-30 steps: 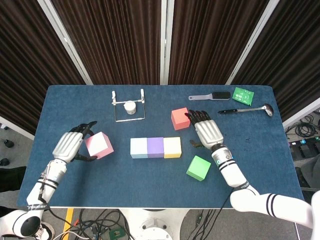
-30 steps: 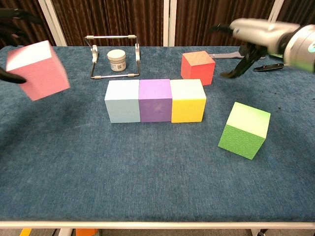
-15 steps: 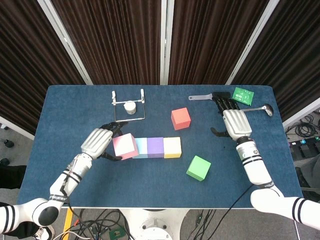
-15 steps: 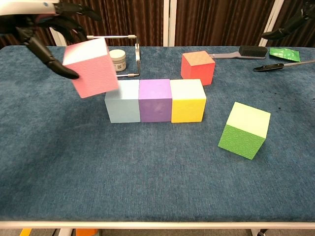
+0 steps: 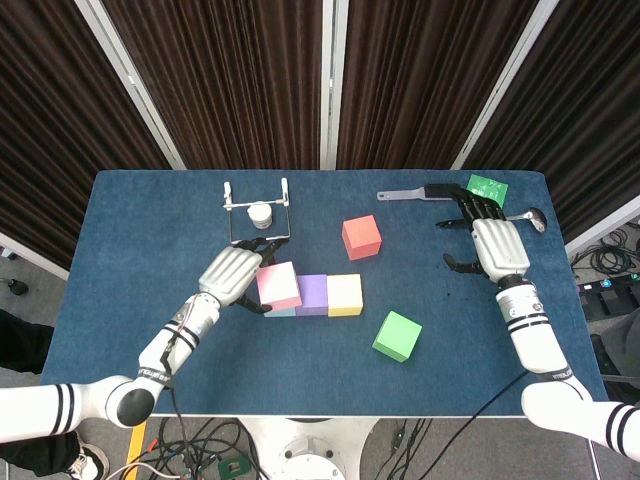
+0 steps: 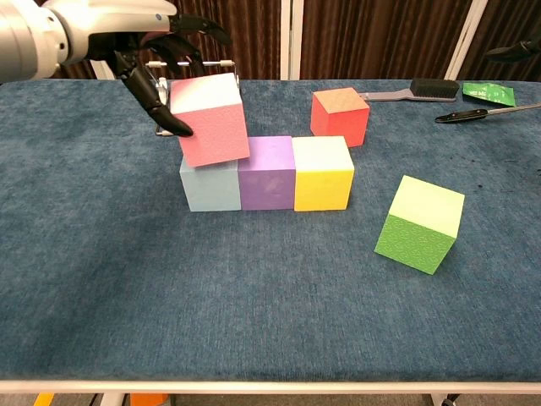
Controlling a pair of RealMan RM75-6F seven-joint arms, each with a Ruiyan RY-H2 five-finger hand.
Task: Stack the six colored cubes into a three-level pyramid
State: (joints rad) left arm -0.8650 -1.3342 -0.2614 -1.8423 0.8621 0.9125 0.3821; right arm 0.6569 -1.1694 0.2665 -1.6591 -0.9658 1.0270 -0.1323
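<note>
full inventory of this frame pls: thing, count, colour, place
pink cube: 1, pink, held tilted by the left hand over the light blue cube
light blue cube: 1, left end of the row
purple cube: 1, middle of the row
yellow cube: 1, right end of the row
red cube: 1, behind the row, alone
green cube: 1, right front, tilted
wire stand: 1, metal, far left
small jar: 1, white, inside the stand
brush: 1, black bristles, far right
green packet: 1, far right corner
ladle: 1, metal, by the packet
table: 1, blue cloth
left hand: 1, holds the pink cube
right hand: 1, fingers spread, holds nothing
</note>
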